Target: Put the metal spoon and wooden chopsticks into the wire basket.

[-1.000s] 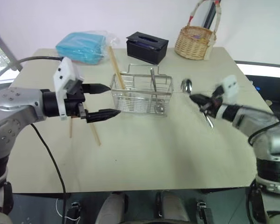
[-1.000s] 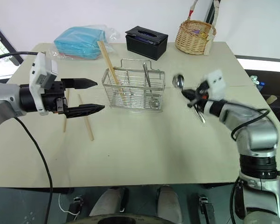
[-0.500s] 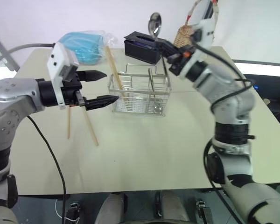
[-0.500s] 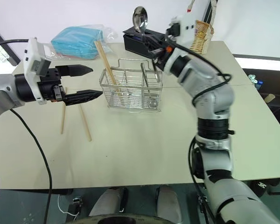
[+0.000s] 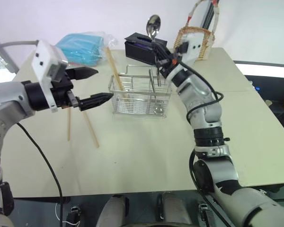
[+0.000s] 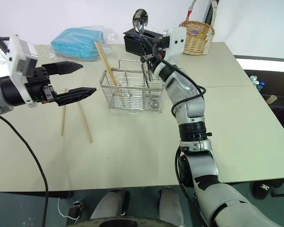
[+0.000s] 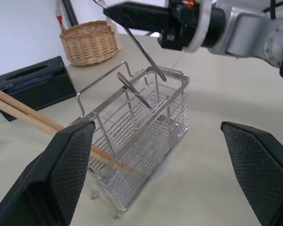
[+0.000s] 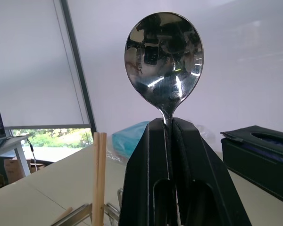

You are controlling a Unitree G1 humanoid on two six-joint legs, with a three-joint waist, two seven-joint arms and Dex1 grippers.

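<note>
Above wire basket (image 5: 141, 90), right jaws clamp metal spoon (image 8: 163, 61); left jaws apart.

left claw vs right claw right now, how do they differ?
The left claw is open and empty; the right claw is shut on the metal spoon. The left claw points roughly level beside the wire basket; the right claw angles upward above the basket, spoon bowl up and handle down toward it. Both have two black fingers.
</note>
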